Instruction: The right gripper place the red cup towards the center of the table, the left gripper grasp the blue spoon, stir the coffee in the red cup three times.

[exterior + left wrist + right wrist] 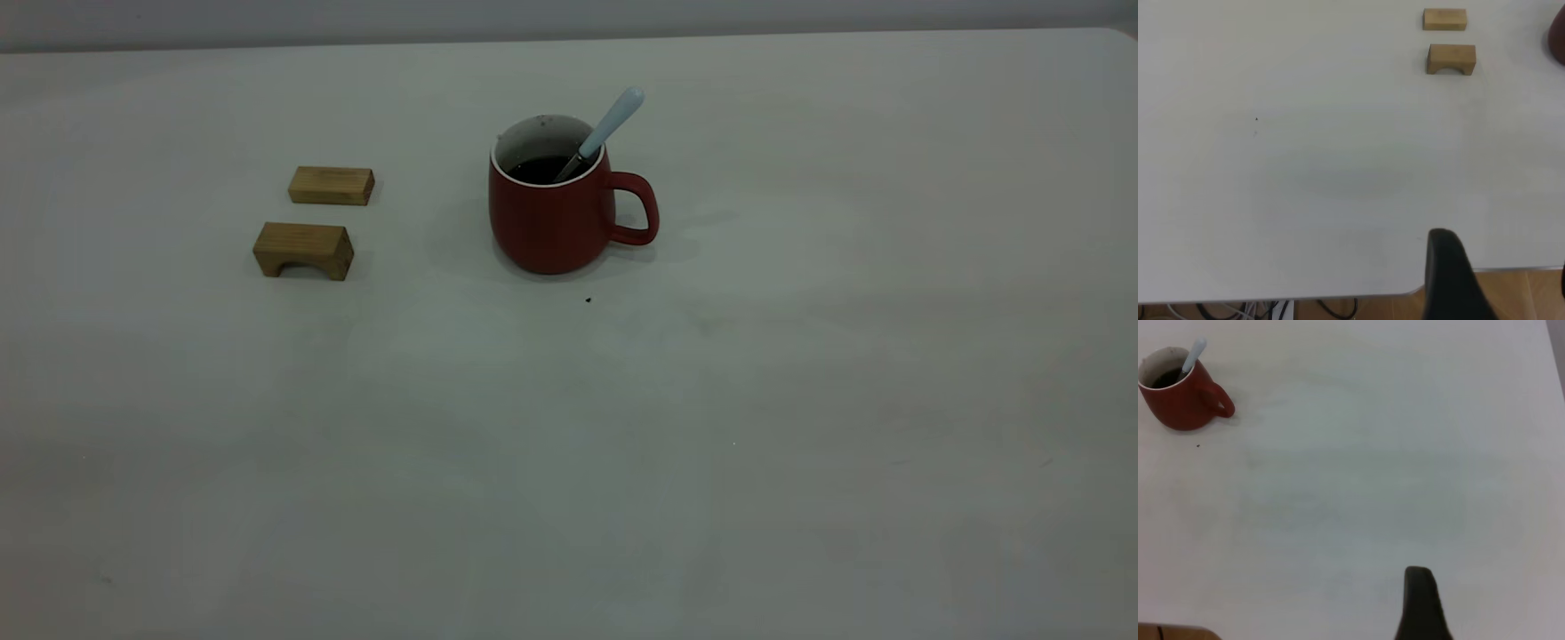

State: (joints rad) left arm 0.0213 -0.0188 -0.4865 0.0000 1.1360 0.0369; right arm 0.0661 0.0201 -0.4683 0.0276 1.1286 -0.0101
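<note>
Spoon (605, 130) in cup (553, 209), coffee (539, 169); wood blocks (1445, 19) in left-wrist view.

— Where's the cup (553, 213)?
— Mid-table (569, 462), nearer the far edge, handle pointing right; spoon (601, 133) in it, leaning right, tip in the coffee (538, 169).
— And left of it?
— Two blocks, one (331, 185) behind the other (303, 250).

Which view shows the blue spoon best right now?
The exterior view: the blue spoon stands in the red cup, bowl in the coffee, handle leaning over the rim. The right wrist view shows it small and far off; the left wrist view misses it.
</note>
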